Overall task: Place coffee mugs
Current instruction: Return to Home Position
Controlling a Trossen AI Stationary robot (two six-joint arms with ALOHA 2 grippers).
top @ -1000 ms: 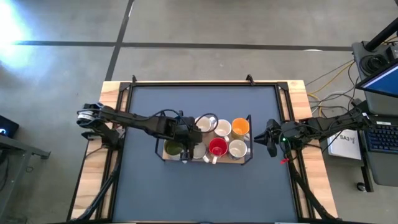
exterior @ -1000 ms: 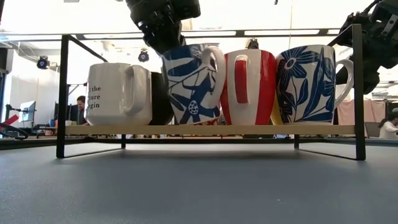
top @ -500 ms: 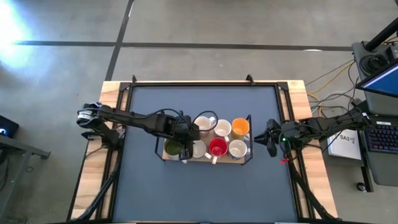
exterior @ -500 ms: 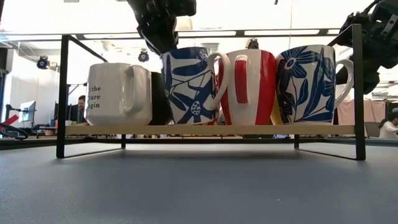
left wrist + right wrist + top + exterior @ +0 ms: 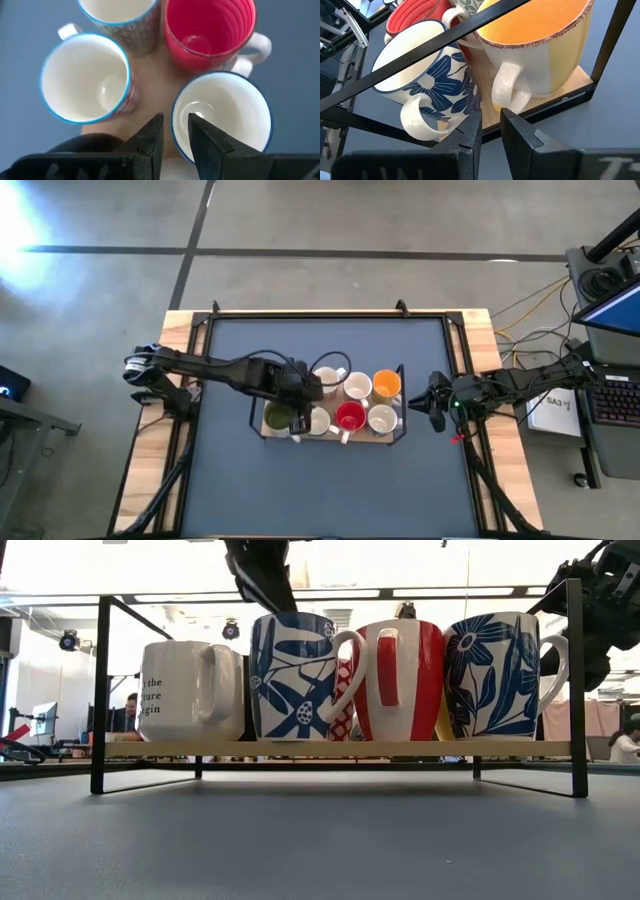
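Mugs stand close together on a little shelf [image 5: 340,749] in the middle of the dark surface [image 5: 330,480]. From the front, one row shows a white mug with words [image 5: 185,690], a blue flower mug [image 5: 290,675], a red mug [image 5: 400,680] and a second blue flower mug [image 5: 495,675]. All of them stand upright. An orange mug [image 5: 386,385] stands in the back row, at the right end of the shelf. The left gripper [image 5: 175,125] hangs right over the blue flower mug. Its fingers are close together and hold nothing. The right gripper [image 5: 432,402] waits just beside the right end of the shelf. Its fingers are close together too, and they hold nothing.
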